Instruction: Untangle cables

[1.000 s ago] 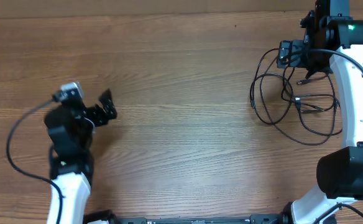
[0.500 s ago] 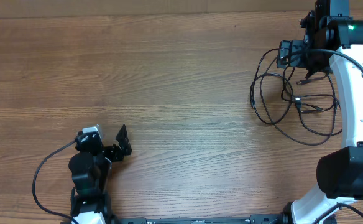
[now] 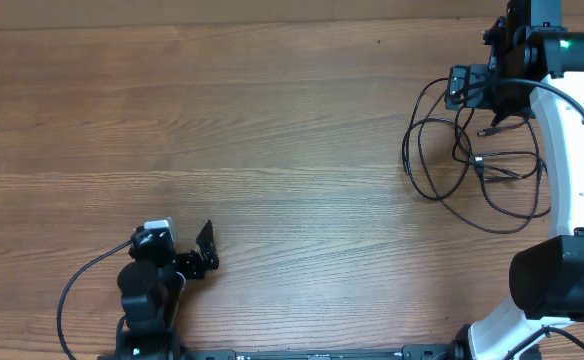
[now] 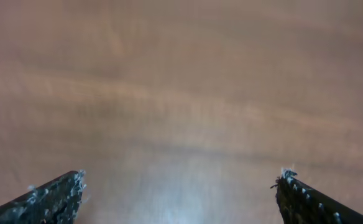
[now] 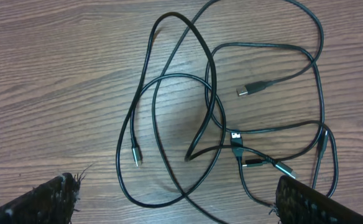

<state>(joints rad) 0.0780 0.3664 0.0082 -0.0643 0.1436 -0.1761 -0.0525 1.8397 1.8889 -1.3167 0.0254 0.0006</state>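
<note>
The cables [image 3: 482,160] are several thin black cords with small silver plugs, lying in overlapping loops at the table's right side. In the right wrist view the cables [image 5: 237,140] cross one another just ahead of my fingers. My right gripper [image 3: 496,100] hangs over the far end of the tangle. Seen from its own wrist, the right gripper [image 5: 176,182] is open, holds nothing and stands above the wood. Far from the cords, near the front left edge, my left gripper [image 3: 208,248] is low. Up close, the left gripper [image 4: 181,176] is open over bare wood.
The wooden table [image 3: 292,150] stretches between the two arms. A thicker black cord [image 3: 72,290] loops from the left gripper's camera at the front left. The right arm's white link [image 3: 567,150] stands along the right edge beside the tangle.
The left arm has drawn back toward the front edge, its gripper moving nearer and slightly right, still open. The right arm and the cables have not moved.
</note>
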